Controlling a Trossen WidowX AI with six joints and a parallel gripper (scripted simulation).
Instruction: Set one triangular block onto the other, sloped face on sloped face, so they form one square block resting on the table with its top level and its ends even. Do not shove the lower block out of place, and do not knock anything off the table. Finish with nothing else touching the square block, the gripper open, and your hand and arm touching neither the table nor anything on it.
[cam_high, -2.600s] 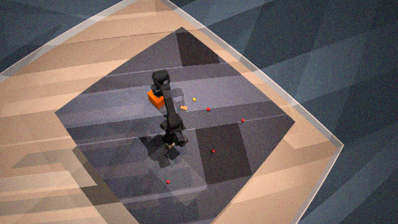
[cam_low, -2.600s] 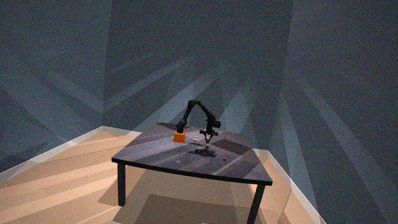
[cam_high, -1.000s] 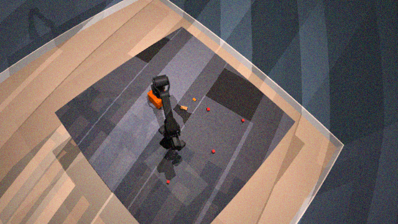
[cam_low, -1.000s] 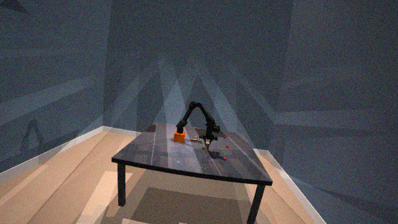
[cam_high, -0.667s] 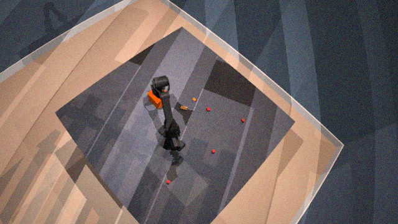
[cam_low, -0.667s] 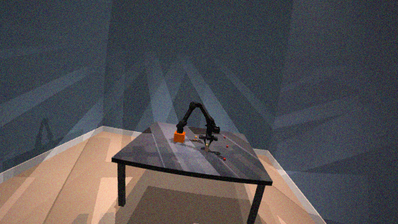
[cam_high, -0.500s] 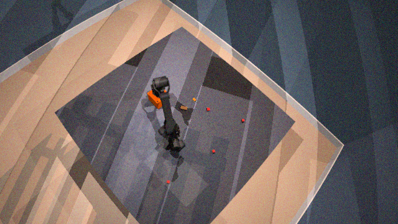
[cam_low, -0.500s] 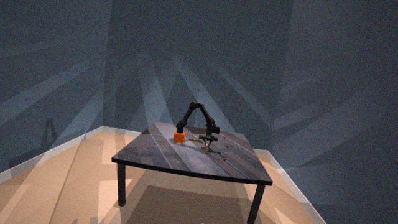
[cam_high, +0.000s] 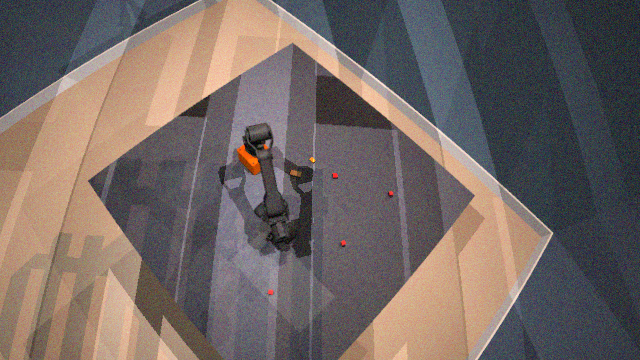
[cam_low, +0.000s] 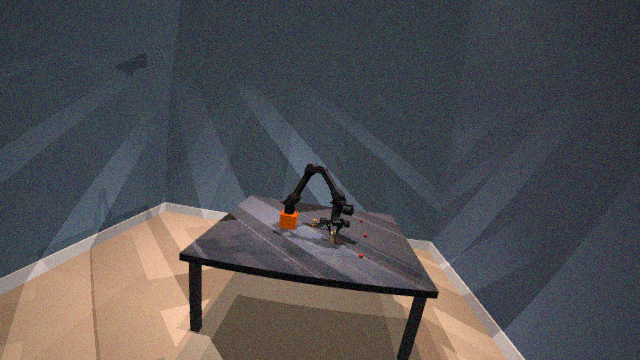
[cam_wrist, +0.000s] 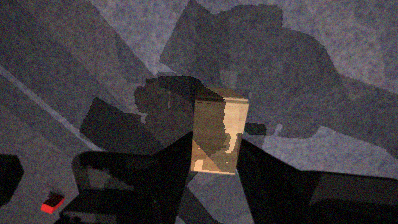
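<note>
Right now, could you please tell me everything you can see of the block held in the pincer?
The tan block looks like plain matte wood, with flat faces and sharp edges, half in shadow. The wrist view shows it clamped between the two dark fingers of the pincer, which is shut on it. In the exterior view it hangs just above the table; whether it touches the surface cannot be told. Its sloped face is not clearly visible.

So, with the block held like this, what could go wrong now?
The gripper holds the tan block only at its upper end, so it might slip or tilt. The other block lies near the arm's orange base; a hard placement could shove it. Red markers lie nearby.
</note>
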